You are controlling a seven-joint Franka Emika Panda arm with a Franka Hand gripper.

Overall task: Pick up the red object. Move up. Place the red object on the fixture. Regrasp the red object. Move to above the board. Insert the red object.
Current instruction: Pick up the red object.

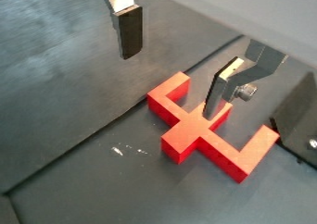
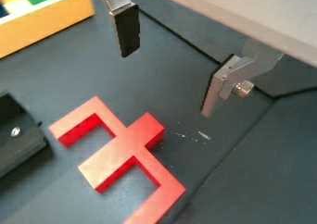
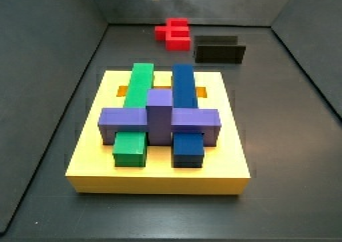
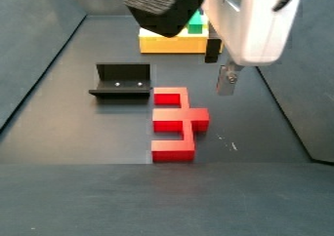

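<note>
Now, in both wrist views the gripper (image 1: 173, 61) hangs with its jaws spread wide and nothing between them, above the bright red plastic cross-shaped block (image 1: 205, 130) with hooked ends lying flat on the dark floor. In a side view the block (image 4: 177, 123) sits just beside the dark L-shaped fixture (image 4: 124, 82), one silver finger (image 4: 228, 80) hovering above it; the thick yellow slotted board (image 3: 160, 146) stands well apart.

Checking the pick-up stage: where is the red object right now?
The red object lies flat on the dark floor, beside the fixture, well apart from the board. The open gripper hovers above it, holding nothing.
</note>
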